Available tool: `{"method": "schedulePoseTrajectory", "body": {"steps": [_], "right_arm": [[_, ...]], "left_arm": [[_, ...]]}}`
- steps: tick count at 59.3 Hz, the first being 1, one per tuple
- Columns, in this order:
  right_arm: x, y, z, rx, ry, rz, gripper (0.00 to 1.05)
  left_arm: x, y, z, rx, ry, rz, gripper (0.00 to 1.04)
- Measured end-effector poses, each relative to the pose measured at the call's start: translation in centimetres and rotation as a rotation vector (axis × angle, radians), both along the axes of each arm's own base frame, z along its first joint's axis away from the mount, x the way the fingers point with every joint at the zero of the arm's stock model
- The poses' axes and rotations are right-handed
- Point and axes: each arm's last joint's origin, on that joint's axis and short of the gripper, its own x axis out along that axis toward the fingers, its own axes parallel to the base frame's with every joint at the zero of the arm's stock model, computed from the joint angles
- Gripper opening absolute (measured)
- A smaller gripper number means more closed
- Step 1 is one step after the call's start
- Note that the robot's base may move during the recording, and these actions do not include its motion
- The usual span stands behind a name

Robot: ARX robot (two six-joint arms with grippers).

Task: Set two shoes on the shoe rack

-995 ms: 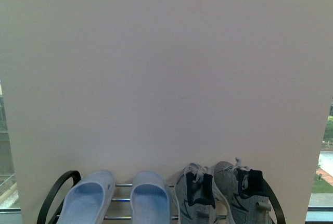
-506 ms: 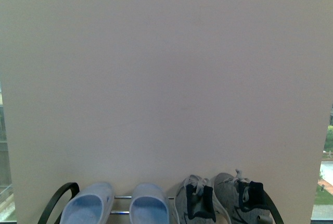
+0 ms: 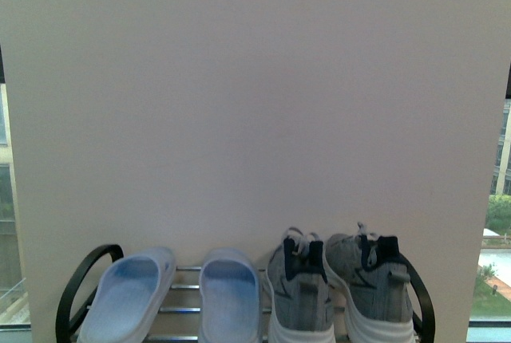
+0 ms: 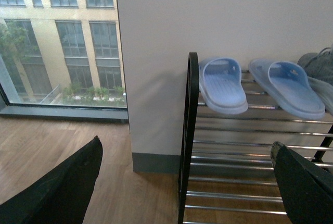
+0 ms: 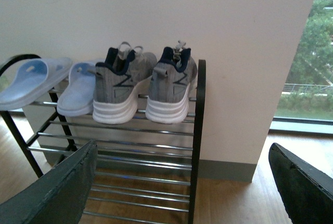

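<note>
The front camera faces a pale wall (image 3: 255, 104) squarely, catching only the top tier of the shoe rack (image 3: 80, 287) along its lower edge. The left wrist camera looks down across the rack's left end (image 4: 190, 130) from close by, past blue slides (image 4: 223, 83); the right wrist camera views the right end, grey sneakers (image 5: 143, 86) nearest. All four shoes share the top shelf.

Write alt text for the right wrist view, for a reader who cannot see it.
A pair of grey knit sneakers with white soles stands heels-out on the top shelf of a black-framed rack with chrome bars, beside two pale blue rubber slides, against a white wall. The right gripper's dark fingers frame the lower corners, spread apart and empty, above a wooden floor.
</note>
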Motion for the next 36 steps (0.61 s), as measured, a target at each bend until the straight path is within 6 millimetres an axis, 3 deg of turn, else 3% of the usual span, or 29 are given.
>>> {"method": "schedulePoseTrajectory", "body": {"steps": [36], "right_arm": [[0.00, 0.00, 0.00, 0.000, 0.000, 0.001, 0.95]], "left_arm": [[0.00, 0.00, 0.00, 0.000, 0.000, 0.000, 0.95]]}}
